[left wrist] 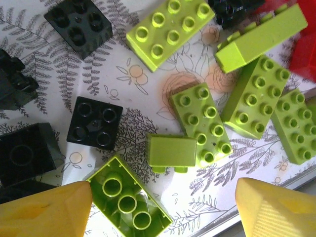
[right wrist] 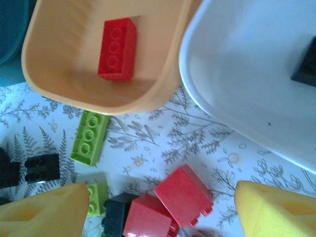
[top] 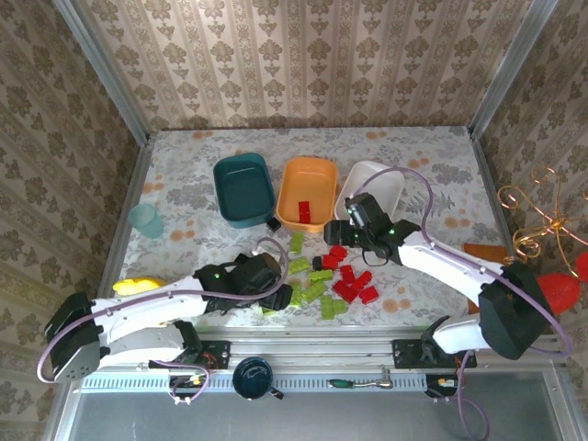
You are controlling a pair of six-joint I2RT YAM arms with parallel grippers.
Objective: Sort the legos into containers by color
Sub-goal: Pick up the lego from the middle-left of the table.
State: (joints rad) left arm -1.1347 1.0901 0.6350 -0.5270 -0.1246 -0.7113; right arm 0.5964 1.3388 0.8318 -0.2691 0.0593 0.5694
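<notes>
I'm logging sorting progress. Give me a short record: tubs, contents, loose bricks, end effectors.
orange tub: one red brick inside
white tub: one black brick inside
teal tub: no brick visible
loose bricks: lime, red, black, on the table before the tubs
left end effector: open, above lime bricks and black bricks
right end effector: open, above red bricks near the tubs

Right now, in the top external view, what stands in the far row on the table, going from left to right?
pale-blue cup → dark teal tub → orange tub → white tub
</notes>
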